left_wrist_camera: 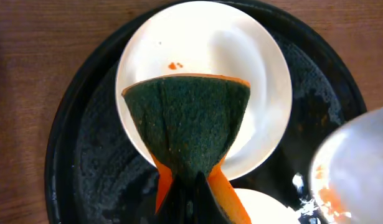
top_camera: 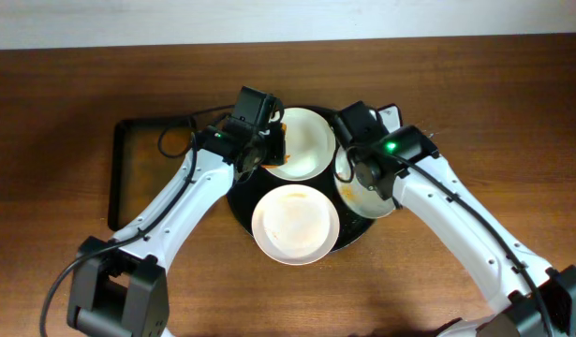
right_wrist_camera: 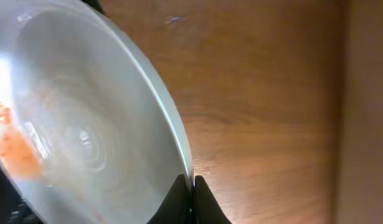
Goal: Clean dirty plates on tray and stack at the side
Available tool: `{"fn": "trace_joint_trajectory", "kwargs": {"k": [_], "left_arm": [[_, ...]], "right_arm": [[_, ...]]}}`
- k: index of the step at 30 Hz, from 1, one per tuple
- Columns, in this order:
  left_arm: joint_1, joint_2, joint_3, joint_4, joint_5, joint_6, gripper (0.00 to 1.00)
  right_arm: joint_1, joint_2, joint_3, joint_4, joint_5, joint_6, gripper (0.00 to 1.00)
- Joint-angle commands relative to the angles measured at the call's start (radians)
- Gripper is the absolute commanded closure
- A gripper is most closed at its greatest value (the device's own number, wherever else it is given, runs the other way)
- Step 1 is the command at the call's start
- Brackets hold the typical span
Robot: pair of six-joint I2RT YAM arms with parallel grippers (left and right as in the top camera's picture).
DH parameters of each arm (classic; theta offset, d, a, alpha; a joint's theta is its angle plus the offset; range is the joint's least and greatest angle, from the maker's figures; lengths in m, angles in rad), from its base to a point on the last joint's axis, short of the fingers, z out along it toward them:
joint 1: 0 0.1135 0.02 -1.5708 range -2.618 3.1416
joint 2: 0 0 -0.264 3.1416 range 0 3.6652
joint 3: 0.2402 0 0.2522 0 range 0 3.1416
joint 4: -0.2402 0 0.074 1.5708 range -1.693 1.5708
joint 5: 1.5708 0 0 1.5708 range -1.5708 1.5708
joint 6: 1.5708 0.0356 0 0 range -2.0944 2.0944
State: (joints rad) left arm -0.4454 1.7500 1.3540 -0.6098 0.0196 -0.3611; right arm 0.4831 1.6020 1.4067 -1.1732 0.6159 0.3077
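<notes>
Toward the desk's far edge, on the tray (left_wrist_camera: pixel 73 155), our left claw (left_wrist_camera: pixel 190 190) grips a sponge (left_wrist_camera: pixel 188 118) over a plate (left_wrist_camera: pixel 203 37); our right claw (right_wrist_camera: pixel 192 185) pinches a second plate's (right_wrist_camera: pixel 85 112) rim.

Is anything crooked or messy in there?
Yes. The right plate is tipped up instead of lying flat, because the right gripper pinches its rim. It has an orange-red smear inside. The back plate and front plate lie flat on the black tray.
</notes>
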Motion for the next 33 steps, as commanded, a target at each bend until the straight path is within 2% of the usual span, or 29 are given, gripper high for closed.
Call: {"fn": "trace_joint_trajectory", "kwargs": {"k": [1, 3, 6, 8, 12, 14, 16, 21, 24, 29, 33], "left_arm": [[0.003, -0.034, 0.011, 0.009, 0.156, -0.013, 1.00], [-0.008, -0.031, 0.008, 0.029, 0.310, -0.012, 1.00], [-0.055, -0.024, 0.008, 0.033, 0.412, -0.014, 1.00], [-0.108, -0.014, 0.008, 0.033, 0.422, -0.070, 1.00], [-0.227, 0.025, 0.008, 0.028, 0.423, -0.260, 1.00], [-0.265, 0.034, 0.008, 0.027, 0.436, -0.283, 1.00], [-0.291, 0.036, 0.008, 0.017, 0.397, -0.283, 1.00], [-0.332, 0.070, 0.006, -0.004, 0.181, -0.282, 1.00], [-0.331, 0.102, 0.006, -0.005, 0.165, -0.282, 1.00], [-0.323, 0.126, 0.006, -0.004, 0.006, -0.274, 1.00], [-0.251, 0.125, 0.006, -0.001, -0.008, -0.271, 1.00]], "right_arm": [[-0.064, -0.008, 0.018, 0.019, -0.267, 0.117, 0.96], [-0.092, -0.008, 0.018, 0.035, -0.399, 0.121, 0.96], [-0.116, -0.003, 0.018, 0.040, -0.397, 0.163, 0.96], [-0.131, 0.004, 0.018, 0.060, -0.446, 0.169, 0.96], [-0.132, 0.007, 0.018, 0.090, -0.463, 0.173, 0.96], [-0.138, 0.008, 0.018, 0.096, -0.445, 0.174, 0.96], [-0.150, 0.008, 0.018, 0.096, -0.450, 0.193, 0.96], [-0.164, 0.008, 0.018, 0.088, -0.505, 0.192, 0.96], [-0.165, 0.008, 0.018, 0.080, -0.507, 0.191, 0.96], [-0.165, 0.008, 0.018, 0.055, -0.485, 0.191, 0.96], [-0.165, 0.008, 0.018, 0.016, -0.462, 0.191, 0.96]]}}
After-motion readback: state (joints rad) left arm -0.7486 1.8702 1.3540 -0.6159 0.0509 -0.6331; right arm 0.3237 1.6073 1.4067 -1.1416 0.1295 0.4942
